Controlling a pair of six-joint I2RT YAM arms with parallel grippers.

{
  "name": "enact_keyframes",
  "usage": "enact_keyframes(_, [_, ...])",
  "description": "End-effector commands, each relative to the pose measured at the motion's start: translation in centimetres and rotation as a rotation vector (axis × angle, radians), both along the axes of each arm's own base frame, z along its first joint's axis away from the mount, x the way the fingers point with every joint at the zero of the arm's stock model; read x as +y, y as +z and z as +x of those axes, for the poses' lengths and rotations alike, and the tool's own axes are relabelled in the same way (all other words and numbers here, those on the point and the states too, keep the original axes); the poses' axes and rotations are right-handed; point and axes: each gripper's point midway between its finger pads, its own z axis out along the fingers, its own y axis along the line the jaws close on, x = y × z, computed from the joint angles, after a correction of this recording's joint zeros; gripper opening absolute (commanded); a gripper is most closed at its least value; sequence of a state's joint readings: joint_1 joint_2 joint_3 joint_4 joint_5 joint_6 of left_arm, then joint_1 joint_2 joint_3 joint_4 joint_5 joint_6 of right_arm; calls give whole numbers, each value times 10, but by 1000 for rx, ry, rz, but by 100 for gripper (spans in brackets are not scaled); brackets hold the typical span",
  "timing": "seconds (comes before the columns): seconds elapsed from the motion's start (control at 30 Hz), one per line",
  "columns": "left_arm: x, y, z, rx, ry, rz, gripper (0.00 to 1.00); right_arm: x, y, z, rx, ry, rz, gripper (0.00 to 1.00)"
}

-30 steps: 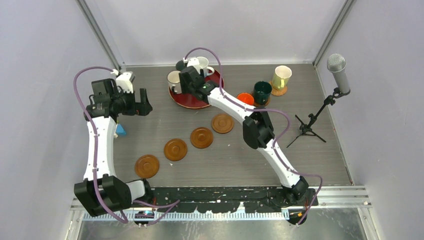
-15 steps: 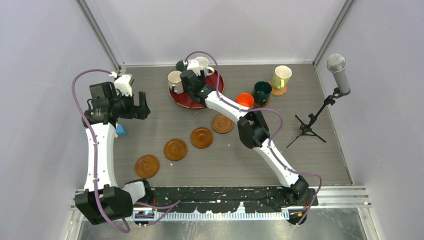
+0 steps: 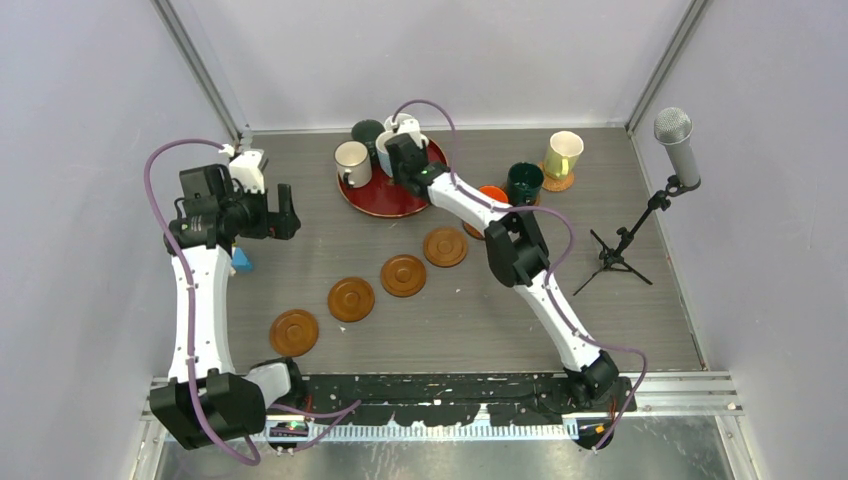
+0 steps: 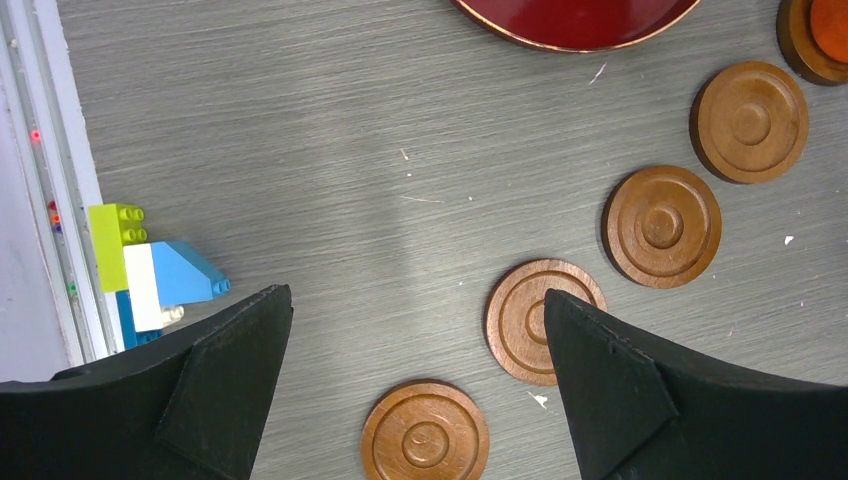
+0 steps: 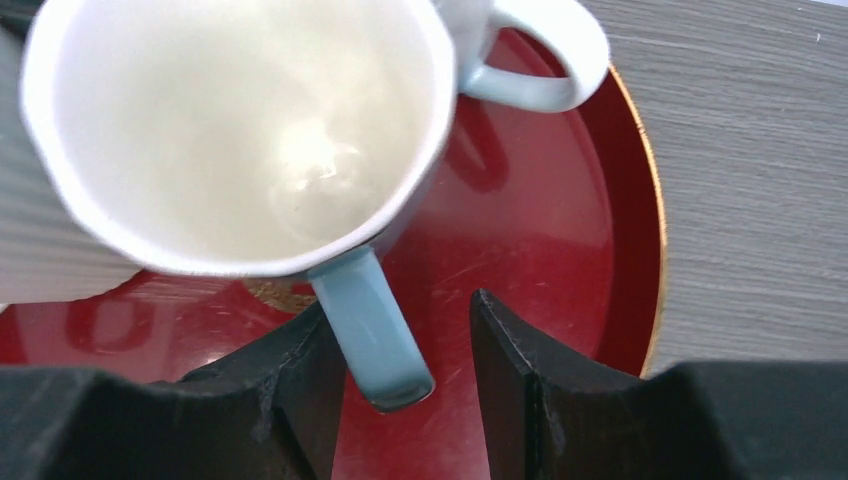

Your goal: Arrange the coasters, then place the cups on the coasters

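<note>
Light-blue cup [image 5: 240, 130] stands on the red tray [image 5: 570, 250] just ahead of my right pincer [image 5: 400, 312], its handle [image 5: 368, 325] between my half-closed jaws, nearer one, not yet clamped. Closing off-centre could swing it into the neighbouring cup [image 5: 535, 60] beyond.

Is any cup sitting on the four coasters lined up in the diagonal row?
No, the four coasters in that row lie bare, with nothing standing on any of them.
</note>
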State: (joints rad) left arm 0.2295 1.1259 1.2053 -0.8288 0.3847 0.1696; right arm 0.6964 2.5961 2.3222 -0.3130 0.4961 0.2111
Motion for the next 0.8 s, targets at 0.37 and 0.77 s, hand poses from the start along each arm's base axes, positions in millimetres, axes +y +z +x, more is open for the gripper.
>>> enact_keyframes(0.37, [0, 4, 7, -21, -22, 14, 100, 16, 77, 5, -44, 224, 107, 44])
enact_keyframes(0.77, [0, 2, 8, -25, -30, 15, 100, 10, 87, -3, -53, 277, 57, 20])
